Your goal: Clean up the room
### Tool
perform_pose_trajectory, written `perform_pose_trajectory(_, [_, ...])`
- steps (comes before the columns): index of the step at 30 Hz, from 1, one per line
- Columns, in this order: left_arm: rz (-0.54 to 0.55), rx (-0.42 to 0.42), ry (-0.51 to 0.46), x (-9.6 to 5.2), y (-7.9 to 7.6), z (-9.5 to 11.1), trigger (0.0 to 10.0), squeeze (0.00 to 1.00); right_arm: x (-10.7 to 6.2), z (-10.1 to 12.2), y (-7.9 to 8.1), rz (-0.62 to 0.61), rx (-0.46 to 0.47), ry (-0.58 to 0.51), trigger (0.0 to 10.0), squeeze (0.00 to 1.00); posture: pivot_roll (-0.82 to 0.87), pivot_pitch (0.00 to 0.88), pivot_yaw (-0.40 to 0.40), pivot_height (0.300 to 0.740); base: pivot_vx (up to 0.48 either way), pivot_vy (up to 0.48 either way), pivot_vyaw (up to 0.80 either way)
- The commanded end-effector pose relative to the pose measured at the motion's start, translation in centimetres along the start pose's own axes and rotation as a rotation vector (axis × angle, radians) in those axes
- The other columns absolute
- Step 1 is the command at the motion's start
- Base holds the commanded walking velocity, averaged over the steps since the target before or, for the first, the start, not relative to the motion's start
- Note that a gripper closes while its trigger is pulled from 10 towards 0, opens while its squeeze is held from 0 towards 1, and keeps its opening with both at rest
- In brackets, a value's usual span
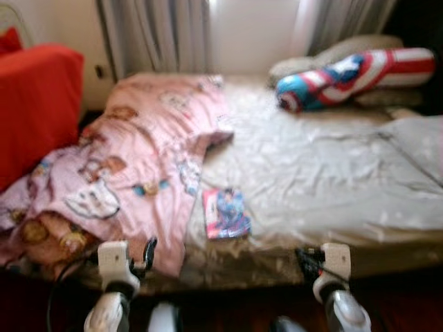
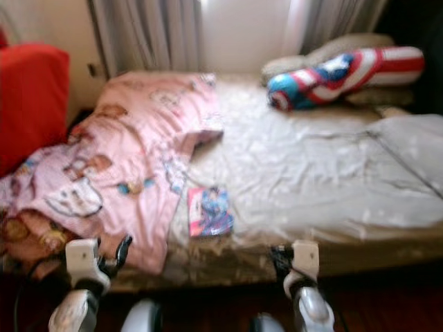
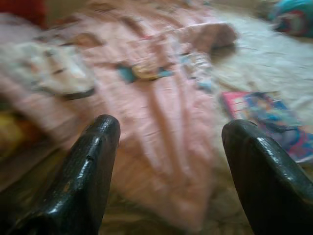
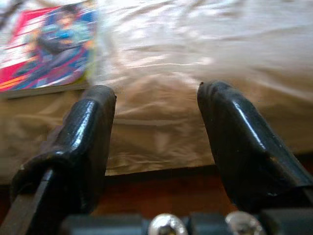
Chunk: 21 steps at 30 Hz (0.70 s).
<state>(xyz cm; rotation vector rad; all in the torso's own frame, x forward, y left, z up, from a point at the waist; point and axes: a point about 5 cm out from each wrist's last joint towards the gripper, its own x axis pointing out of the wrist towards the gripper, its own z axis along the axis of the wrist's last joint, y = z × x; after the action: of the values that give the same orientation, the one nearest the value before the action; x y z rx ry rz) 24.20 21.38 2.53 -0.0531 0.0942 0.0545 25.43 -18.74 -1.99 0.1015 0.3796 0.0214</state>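
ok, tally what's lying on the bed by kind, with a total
Pink cartoon-print blanket: 1
Comic book: 1
Red, white and blue bolster pillow: 1
Pale pillows behind it: 2
Folded grey cover at the robot's right: 1
Total: 6

Quilt [image 1: 138, 159] heaped left — sheet [image 1: 311, 180] open

Both head views are soft with blur, so the cartoon print on the pink blanket [image 1: 138, 159] and the cover of the book [image 1: 226, 213] cannot be read. The red chair [image 1: 34, 104] is cut by the left edge, and the blanket hides the bed's [image 1: 311, 180] left side.
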Motion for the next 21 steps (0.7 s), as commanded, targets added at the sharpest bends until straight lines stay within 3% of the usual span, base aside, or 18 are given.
perform_pose_trajectory(1, [0.007, 0.002, 0.009, -0.06, 0.37, 0.05, 10.0, 0.0, 0.29, 0.47, 0.45, 0.019, 0.0, -0.019, 10.0, 0.0, 0.04, 0.0, -0.062, 0.611, 0.0, 0.0, 0.8])
perform_pose_trajectory(6, [0.007, -0.001, 0.009, -0.12, 0.38, 0.1, 10.0, 0.0, 0.21, 0.34, 0.48, 0.023, 0.003, -0.016, 10.0, 0.0, 0.04, 0.0, -0.061, 0.611, 0.0, 0.0, 0.8])
perform_pose_trajectory(21, [0.001, -0.006, 0.016, -0.2, 0.3, 0.2, 10.0, 0.0, 0.12, 0.3, 0.26, 0.016, 0.025, -0.021, 10.0, 0.0, 0.04, 0.0, -0.054, 0.611, 0.0, 0.0, 0.0])
